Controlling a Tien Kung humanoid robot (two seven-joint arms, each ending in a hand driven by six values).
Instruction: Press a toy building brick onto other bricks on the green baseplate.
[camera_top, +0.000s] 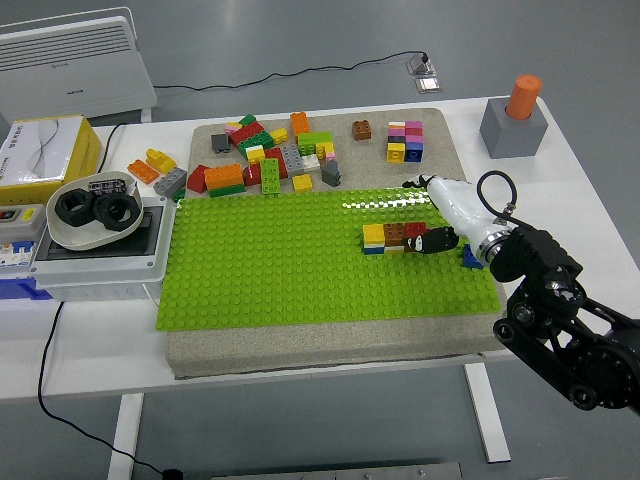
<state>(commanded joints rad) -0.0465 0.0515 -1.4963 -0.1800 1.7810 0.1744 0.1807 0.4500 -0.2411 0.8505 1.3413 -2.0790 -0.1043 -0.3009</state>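
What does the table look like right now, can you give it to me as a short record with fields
surface: green baseplate on a grey slab
built row: yellow, brown and red bricks side by side on the baseplate
right hand: at the row's right end, fingers visible
blue brick: just right of the hand
loose bricks: pile behind the baseplate
left arm: out of view
far right: orange cylinder in a grey block
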